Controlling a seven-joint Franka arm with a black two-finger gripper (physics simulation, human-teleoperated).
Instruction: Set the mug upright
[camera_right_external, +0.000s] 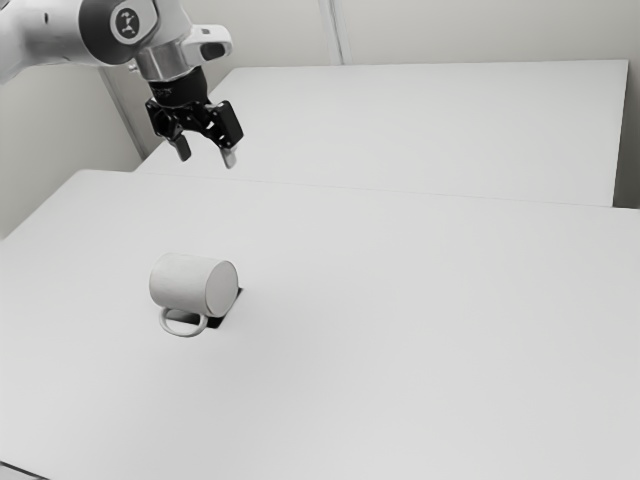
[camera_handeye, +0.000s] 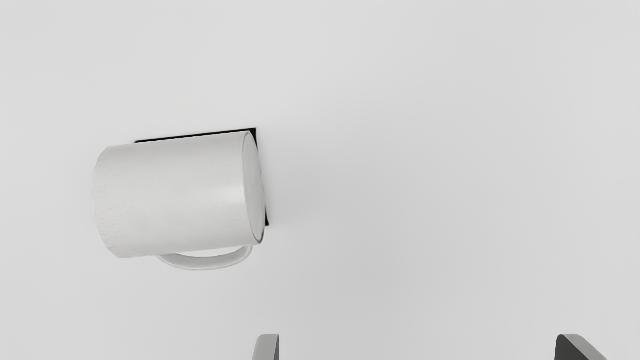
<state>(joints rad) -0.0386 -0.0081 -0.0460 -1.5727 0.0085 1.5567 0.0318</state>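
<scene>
White mug down on its side on table, handle toward exterior view's bottom edge, thin black square partly under it. Gripper up above table, well apart from mug, fingers standing wide, nothing between them!

From my exterior view I have the black gripper raised clear of the white table, its fingers spread with a gap between them. The pale mug lies on its side over a dark patch, one round end toward the exterior view's right, its handle toward my camera.
</scene>
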